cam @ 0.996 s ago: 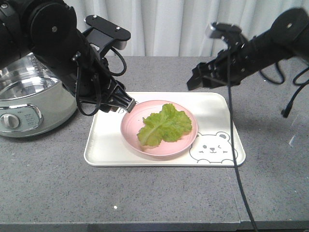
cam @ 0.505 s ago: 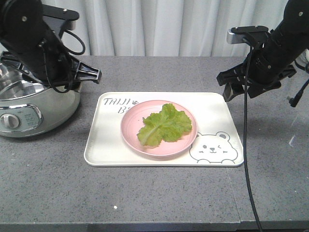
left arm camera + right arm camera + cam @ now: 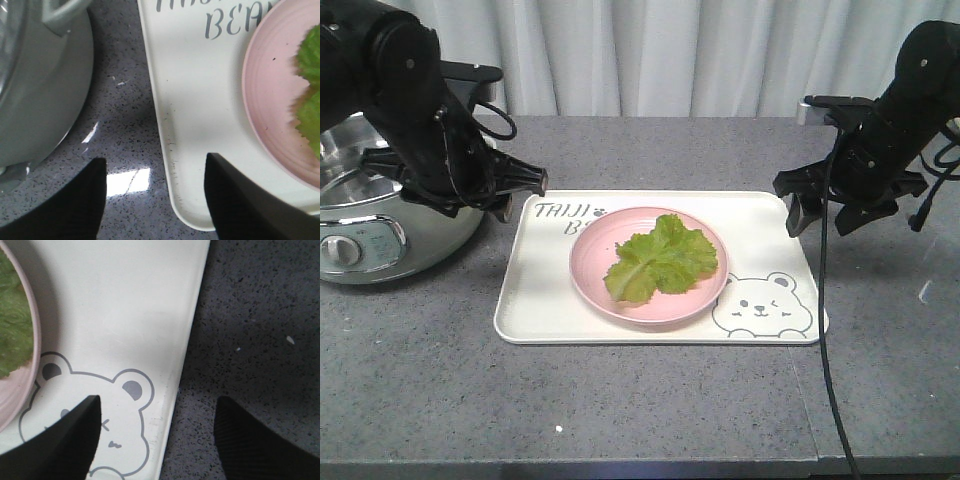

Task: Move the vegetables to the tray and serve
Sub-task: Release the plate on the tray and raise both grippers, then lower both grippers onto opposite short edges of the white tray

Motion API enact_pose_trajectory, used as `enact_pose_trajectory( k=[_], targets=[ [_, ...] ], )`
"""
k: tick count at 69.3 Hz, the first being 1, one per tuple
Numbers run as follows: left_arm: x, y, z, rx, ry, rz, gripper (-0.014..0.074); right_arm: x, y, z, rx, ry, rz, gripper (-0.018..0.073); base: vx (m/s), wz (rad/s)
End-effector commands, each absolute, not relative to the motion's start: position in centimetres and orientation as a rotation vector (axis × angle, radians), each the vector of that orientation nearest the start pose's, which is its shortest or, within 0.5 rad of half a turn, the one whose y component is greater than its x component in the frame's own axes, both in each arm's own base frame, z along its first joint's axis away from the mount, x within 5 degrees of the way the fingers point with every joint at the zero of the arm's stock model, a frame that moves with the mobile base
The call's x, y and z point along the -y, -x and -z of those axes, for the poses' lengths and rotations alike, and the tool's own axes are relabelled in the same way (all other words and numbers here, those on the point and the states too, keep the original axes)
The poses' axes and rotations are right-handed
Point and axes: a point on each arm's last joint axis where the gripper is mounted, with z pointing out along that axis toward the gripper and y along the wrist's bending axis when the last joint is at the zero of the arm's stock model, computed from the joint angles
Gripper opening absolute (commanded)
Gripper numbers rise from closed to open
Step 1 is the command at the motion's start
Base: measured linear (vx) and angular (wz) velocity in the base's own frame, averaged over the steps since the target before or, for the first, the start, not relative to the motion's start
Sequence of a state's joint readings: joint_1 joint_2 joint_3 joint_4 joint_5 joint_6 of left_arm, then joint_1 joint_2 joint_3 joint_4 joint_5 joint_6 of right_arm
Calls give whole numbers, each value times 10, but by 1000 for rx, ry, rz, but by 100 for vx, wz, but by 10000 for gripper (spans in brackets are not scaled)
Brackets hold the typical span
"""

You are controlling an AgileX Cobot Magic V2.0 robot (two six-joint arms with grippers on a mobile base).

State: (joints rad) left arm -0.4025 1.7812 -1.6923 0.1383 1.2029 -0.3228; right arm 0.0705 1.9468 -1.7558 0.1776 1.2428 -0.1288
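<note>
I see lettuce (image 3: pixel 660 258) lying in pink plate (image 3: pixel 592 268); plate sits on tray (image 3: pixel 540 300), mid worktop (image 3: pixel 620 400). L hand (image 3: pixel 155 200) has fingers apart, straddling tray's left edge. R hand (image 3: pixel 160 440) is spread too, over right edge by the bear drawing. Steel pot (image 3: pixel 380 210) stands just left of tray.

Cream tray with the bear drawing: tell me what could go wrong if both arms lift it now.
1. The round pink plate merely rests on the cream rectangular tray. Uneven lifting could slide it and spill the green lettuce leaf.
2. The open left pincer and open right pincer each straddle only a thin tray edge, so a grip may slip.
3. The left pincer hangs close to the steel pot and might bump it.
</note>
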Motion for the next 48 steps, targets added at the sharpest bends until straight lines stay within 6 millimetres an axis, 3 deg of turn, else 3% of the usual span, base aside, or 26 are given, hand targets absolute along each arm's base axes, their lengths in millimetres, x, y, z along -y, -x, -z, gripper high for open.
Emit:
enact_pose_trajectory(
  k=[1,38,48],
  targets=[
    [138,-353,-345,-2678,-155,49,407,-43,-404,-297,-2875,246,-248,462,0,0],
    [144,-367,-318,-2743,-177,19,407,-42,-414,-250,-3007,235,-238,462,0,0],
    [145,-369,-314,-2752,-182,14,407,-42,-415,-248,-3012,239,-241,462,0,0]
  ],
)
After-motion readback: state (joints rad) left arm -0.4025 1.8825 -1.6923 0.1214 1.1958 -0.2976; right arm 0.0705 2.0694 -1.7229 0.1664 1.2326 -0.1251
